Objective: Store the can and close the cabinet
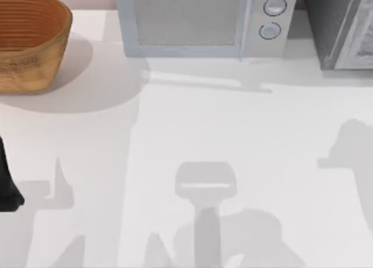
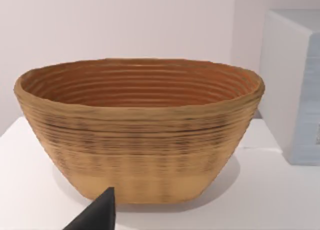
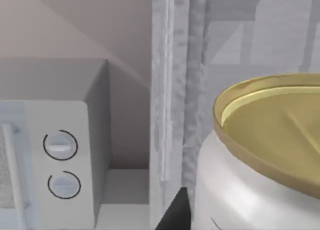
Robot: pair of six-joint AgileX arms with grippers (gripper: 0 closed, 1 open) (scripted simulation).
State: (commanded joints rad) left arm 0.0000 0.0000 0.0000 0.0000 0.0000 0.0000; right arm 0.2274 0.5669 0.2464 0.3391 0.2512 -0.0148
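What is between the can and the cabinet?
Nothing visible. The can sits close to the right wrist camera, right by the cabinet. The microwave stands off to one side.

Rendered kitchen-like tabletop: microwave, woven basket, grey cabinet on white table.

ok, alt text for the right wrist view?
A white can with a dull gold top sits close in front of the camera, beside a dark fingertip. Behind it stands a grey cabinet, with a microwave and its two round dials off to one side.
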